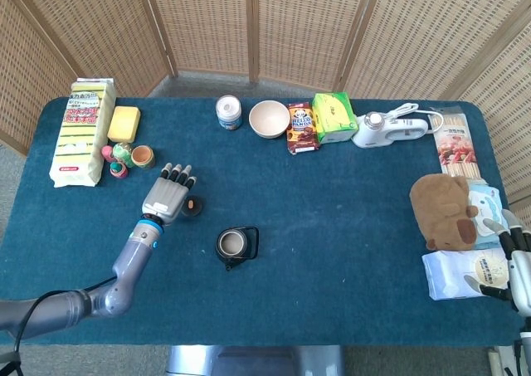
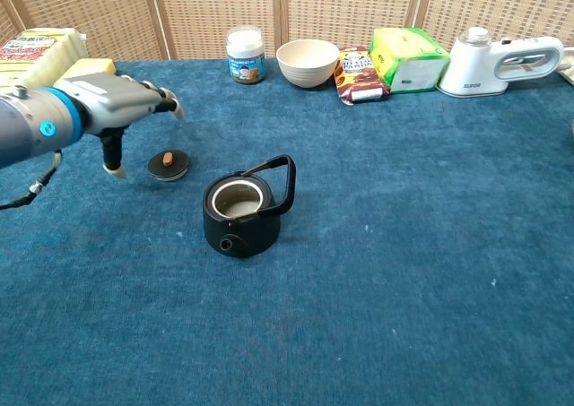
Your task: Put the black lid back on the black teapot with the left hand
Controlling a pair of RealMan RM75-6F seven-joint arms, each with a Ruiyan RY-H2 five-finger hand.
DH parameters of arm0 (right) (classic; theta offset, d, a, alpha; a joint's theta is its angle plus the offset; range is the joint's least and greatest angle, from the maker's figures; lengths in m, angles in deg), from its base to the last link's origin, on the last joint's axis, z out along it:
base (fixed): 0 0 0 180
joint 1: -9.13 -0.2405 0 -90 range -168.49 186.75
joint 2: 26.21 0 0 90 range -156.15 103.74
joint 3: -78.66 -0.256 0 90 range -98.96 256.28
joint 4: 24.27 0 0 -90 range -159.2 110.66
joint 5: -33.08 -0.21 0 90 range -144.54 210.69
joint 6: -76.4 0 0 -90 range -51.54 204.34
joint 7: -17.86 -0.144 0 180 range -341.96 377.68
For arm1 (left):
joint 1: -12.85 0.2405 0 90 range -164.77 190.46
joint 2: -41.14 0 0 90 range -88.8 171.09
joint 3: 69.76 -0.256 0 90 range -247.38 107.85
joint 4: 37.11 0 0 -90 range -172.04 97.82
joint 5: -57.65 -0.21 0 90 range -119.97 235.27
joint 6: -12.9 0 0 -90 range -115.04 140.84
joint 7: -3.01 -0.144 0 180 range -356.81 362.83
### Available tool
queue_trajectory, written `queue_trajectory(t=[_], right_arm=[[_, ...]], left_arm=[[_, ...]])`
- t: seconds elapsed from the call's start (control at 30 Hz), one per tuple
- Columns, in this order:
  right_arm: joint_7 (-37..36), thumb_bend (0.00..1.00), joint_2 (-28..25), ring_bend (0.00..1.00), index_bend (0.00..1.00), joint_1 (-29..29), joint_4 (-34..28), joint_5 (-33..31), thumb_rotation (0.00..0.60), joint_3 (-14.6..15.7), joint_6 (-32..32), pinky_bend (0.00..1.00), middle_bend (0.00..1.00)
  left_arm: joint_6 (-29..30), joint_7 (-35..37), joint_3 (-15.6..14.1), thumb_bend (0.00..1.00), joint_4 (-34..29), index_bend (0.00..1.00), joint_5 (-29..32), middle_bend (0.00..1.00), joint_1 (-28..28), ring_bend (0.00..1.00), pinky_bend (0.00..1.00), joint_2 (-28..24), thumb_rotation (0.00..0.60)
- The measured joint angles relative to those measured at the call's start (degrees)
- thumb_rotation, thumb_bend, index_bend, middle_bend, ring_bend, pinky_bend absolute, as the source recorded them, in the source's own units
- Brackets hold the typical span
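Note:
The black teapot [image 1: 233, 246] [image 2: 241, 213] stands uncovered in the middle of the blue table, its handle tipped to the right. The black lid [image 1: 194, 204] [image 2: 169, 164], with an orange knob, lies flat on the cloth to the teapot's left and a little further back. My left hand [image 1: 168, 195] [image 2: 112, 104] hovers open just left of and above the lid, fingers spread, partly covering it in the head view. My right hand [image 1: 513, 264] hovers open above the table's right edge, holding nothing.
Small painted pots [image 1: 124, 153], a yellow sponge [image 1: 124, 123] and a sponge pack [image 1: 80, 129] sit back left. A jar [image 1: 228, 111], bowl [image 1: 269, 118], snack packs [image 1: 303, 127] and a white appliance [image 1: 390, 129] line the back. A brown plush toy [image 1: 445, 212] lies at the right.

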Motion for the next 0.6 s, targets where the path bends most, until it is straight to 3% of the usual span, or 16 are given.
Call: queue_trajectory(t=[0.27, 0.5, 0.6], right_arm=[[-0.42, 0.08, -0.14, 0.0, 0.15, -0.05, 0.07, 0.13, 0.6, 0.06, -0.08, 0.0, 0.02], [-0.89, 0.08, -0.29, 0.0, 0.15, -0.08, 0.14, 0.04, 0.599, 0.04, -0.19, 0.0, 0.02], [-0.97, 0.08, -0.34, 0.0, 0.15, -0.09, 0.16, 0.15, 0.6, 0.1, -0.22, 0.0, 0.02]], left_arm=[[0.2, -0.92, -1.08, 0.14, 2.6, 0.14, 4.52, 0.0, -2.9, 0.0, 0.05, 2.86, 0.6], [0.96, -1.02, -2.06, 0.2, 3.59, 0.29, 5.18, 0.0, -4.18, 0.0, 0.05, 4.33, 0.6], [1.51, -1.35, -2.69, 0.2, 4.16, 0.3, 5.31, 0.0, -4.63, 0.0, 0.05, 4.93, 0.6]])
